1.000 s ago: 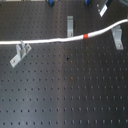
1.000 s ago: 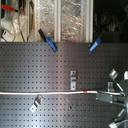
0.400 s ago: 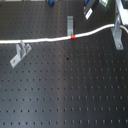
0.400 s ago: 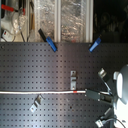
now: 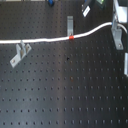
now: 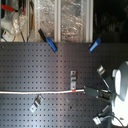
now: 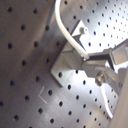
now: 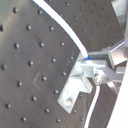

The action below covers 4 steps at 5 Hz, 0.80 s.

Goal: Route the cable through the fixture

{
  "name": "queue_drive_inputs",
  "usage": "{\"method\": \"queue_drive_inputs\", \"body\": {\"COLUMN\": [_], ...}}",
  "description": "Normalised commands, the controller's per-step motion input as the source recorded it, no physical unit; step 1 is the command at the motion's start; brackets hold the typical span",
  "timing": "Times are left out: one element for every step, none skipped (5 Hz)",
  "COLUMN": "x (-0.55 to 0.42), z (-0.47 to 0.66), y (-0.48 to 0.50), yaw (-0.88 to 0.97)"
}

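The white cable (image 5: 40, 40) lies across the black perforated board, with its red band (image 5: 71, 36) just below an upright metal fixture (image 5: 70, 23). To the first exterior view's right the cable rises to my gripper (image 5: 116, 21), which is shut on it. In the second exterior view the cable (image 6: 40, 93) runs straight to the gripper (image 6: 88, 91), and the red band (image 6: 74, 91) sits just below the fixture (image 6: 74, 80). Both wrist views show the cable (image 7: 60, 20) (image 8: 62, 24) entering the closed fingers (image 7: 87, 56) (image 8: 95, 62) next to a metal bracket (image 7: 64, 67) (image 8: 75, 90).
A second metal fixture (image 5: 20, 52) stands under the cable at the first exterior view's left and also shows in the second exterior view (image 6: 36, 104). Another bracket (image 5: 118, 36) stands by the gripper. Blue clamps (image 6: 48, 41) (image 6: 96, 44) hold the board's far edge, with clutter behind.
My gripper has carried the cable toward the left in both exterior views. The red band has slid from right of the middle fixture to directly below it.
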Motion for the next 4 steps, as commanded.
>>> {"method": "queue_drive_inputs", "body": {"x": [-0.717,-0.005,0.007,0.037], "z": [0.08,0.0,0.11,0.17], "y": [-0.014,-0.019,-0.371,-0.512], "yaw": [0.48,0.0,0.0,0.0]}}
